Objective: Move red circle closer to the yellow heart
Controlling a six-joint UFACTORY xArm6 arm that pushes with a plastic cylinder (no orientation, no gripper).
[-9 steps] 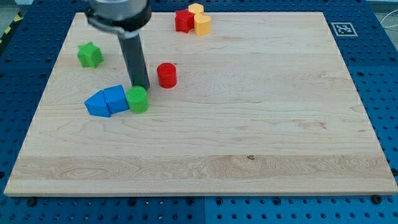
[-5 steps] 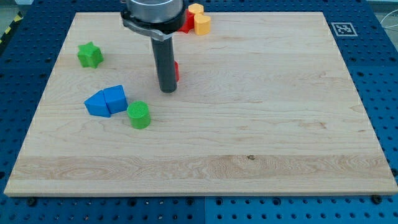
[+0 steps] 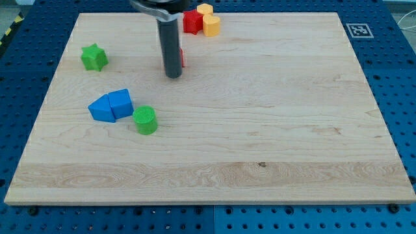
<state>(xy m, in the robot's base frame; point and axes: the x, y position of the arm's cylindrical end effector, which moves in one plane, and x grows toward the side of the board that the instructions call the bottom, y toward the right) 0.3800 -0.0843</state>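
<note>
My tip [image 3: 173, 76] rests on the board in the upper left part of the view. The red circle [image 3: 181, 57] is almost wholly hidden behind the rod; only a thin red sliver shows at the rod's right side, just above the tip. The yellow heart [image 3: 211, 25] lies near the board's top edge, up and to the right of the tip. It touches a red block [image 3: 192, 21] on its left and a second yellow block [image 3: 205, 9] above it.
A green star [image 3: 94, 57] lies at the left. Two blue blocks [image 3: 110, 105] sit together at lower left of the tip, with a green cylinder [image 3: 145, 120] beside them. The wooden board [image 3: 273, 130] lies on a blue perforated table.
My tip moved right from beside the green cylinder to below the red circle, then up the view, pushing the red circle toward the board's top. The green cylinder shifted slightly down.
</note>
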